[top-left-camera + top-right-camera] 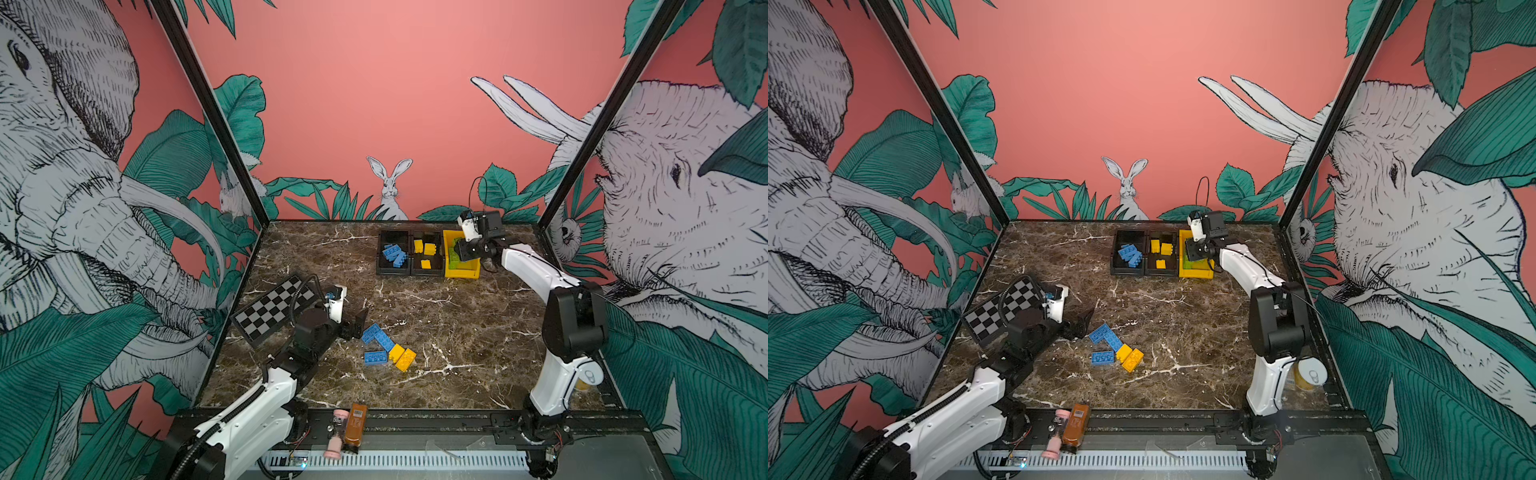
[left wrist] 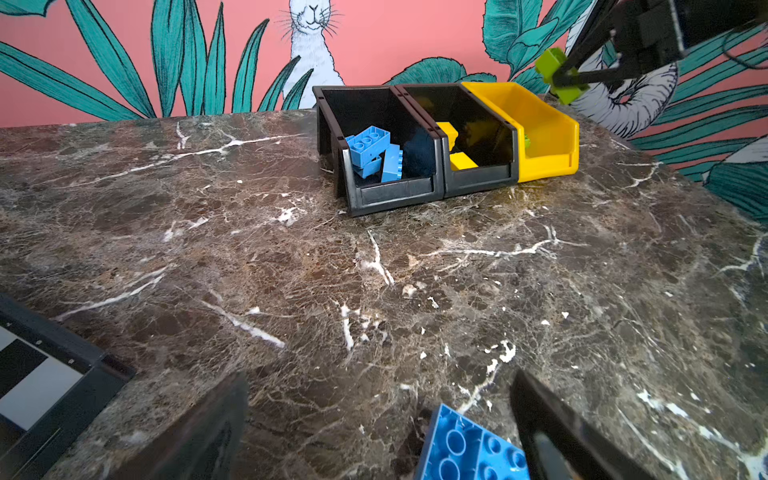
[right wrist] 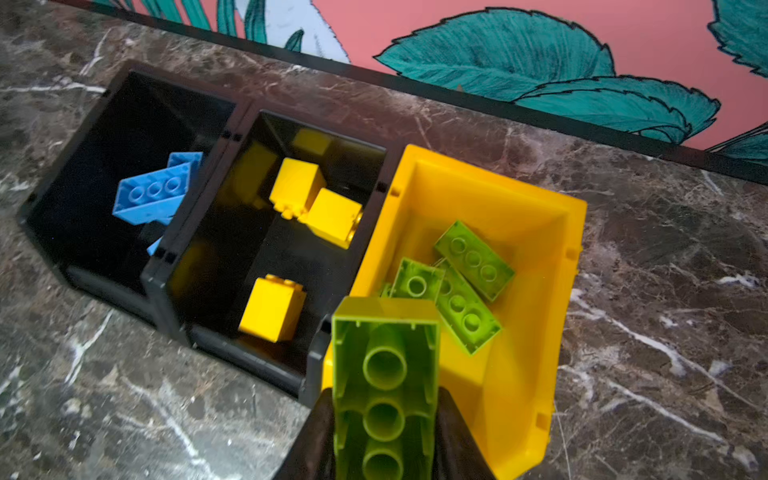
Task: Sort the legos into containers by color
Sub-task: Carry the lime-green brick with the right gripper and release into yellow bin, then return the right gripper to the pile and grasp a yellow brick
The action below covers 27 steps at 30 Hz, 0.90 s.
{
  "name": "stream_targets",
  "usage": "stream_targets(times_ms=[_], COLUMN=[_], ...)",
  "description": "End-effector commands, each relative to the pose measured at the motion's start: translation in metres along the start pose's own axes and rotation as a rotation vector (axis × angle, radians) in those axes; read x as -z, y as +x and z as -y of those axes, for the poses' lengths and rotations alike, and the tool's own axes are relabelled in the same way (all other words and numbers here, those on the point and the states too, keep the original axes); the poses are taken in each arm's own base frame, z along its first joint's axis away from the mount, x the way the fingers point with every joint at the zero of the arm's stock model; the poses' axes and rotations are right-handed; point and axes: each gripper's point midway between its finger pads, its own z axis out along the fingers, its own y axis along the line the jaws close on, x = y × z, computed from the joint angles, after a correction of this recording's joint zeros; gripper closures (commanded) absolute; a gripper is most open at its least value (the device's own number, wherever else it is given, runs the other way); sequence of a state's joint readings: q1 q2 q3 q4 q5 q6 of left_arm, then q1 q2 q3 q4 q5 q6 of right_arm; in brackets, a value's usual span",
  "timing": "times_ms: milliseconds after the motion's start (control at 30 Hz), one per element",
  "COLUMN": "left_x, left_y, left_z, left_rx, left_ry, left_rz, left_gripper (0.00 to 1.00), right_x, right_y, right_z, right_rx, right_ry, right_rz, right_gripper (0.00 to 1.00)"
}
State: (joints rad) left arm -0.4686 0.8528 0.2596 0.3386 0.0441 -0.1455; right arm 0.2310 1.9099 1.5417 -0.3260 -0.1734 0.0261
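Observation:
Three containers stand in a row at the back. A black bin [image 1: 382, 270] holds blue legos [image 1: 394, 253], and a black bin [image 1: 428, 272] holds yellow legos [image 1: 429, 248]. The yellow bin [image 1: 462, 273] holds lime green legos [image 3: 469, 274]. My right gripper [image 3: 384, 419] hovers over the yellow bin, shut on a lime green brick [image 3: 384, 365] whose underside faces the camera. My left gripper [image 2: 382, 415] is open low over the table, just left of a blue brick [image 2: 469, 449]. Three blue bricks [image 1: 376, 343] and two yellow bricks [image 1: 402, 356] lie loose mid-table.
A black-and-white checkerboard [image 1: 272, 309] lies at the left edge behind the left arm. A brown bottle [image 1: 356, 426] and a pink bottle [image 1: 336, 434] lie on the front rail. A can [image 1: 588, 376] stands beside the right arm's base.

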Motion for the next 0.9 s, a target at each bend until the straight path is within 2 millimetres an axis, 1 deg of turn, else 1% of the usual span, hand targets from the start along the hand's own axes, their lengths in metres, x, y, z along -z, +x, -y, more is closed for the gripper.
stream_targets(times_ms=[0, 133, 300, 367, 467, 500, 567, 633, 700, 767, 833, 867], left_x=[0.003, 0.003, 0.002, 0.002, 0.002, 0.001, 0.001, 0.001, 0.001, 0.001, 0.001, 0.001], left_y=[-0.002, -0.003, -0.001, -0.001, -0.001, 0.0, 0.001, 0.0, 0.0, 0.0, 0.0, 0.0], left_z=[0.002, 0.002, 0.002, 0.001, 0.0, 0.0, 0.0, 0.0, -0.001, -0.002, -0.002, -0.003], left_rx=[-0.004, -0.006, -0.008, -0.008, -0.008, -0.008, -0.005, -0.006, -0.006, -0.006, -0.006, -0.006], left_ry=[0.01, 0.011, 0.006, 0.002, -0.001, -0.002, -0.003, -0.005, -0.008, -0.012, -0.014, -0.018], left_rz=[0.002, 0.005, 0.0, 0.0, -0.001, -0.004, -0.007, -0.006, -0.005, -0.007, -0.005, -0.005], left_gripper=[0.01, 0.01, 0.01, 0.01, 0.01, 0.01, 0.01, 0.01, 0.01, 0.01, 0.01, 0.01], right_x=[-0.013, -0.026, -0.036, -0.037, -0.035, -0.033, -0.028, -0.018, -0.005, 0.01, 0.03, 0.038], right_y=[-0.011, -0.013, -0.006, -0.006, -0.007, -0.007, -0.009, -0.012, -0.015, -0.013, -0.008, -0.002], right_z=[0.015, 0.033, 0.04, 0.039, 0.038, 0.037, 0.037, 0.034, 0.025, 0.007, -0.02, -0.033], right_rx=[-0.072, -0.133, -0.143, -0.144, -0.142, -0.141, -0.136, -0.136, -0.126, -0.091, -0.037, -0.017], right_ry=[-0.005, 0.0, 0.021, 0.023, 0.018, 0.015, 0.016, 0.011, -0.01, -0.028, -0.06, -0.074], right_rz=[0.008, -0.007, -0.041, -0.041, -0.039, -0.04, -0.038, -0.026, -0.016, -0.012, -0.001, -0.002], right_gripper=[0.74, 0.73, 0.7, 0.63, 0.59, 0.55, 0.45, 0.4, 0.37, 0.35, 0.32, 0.32])
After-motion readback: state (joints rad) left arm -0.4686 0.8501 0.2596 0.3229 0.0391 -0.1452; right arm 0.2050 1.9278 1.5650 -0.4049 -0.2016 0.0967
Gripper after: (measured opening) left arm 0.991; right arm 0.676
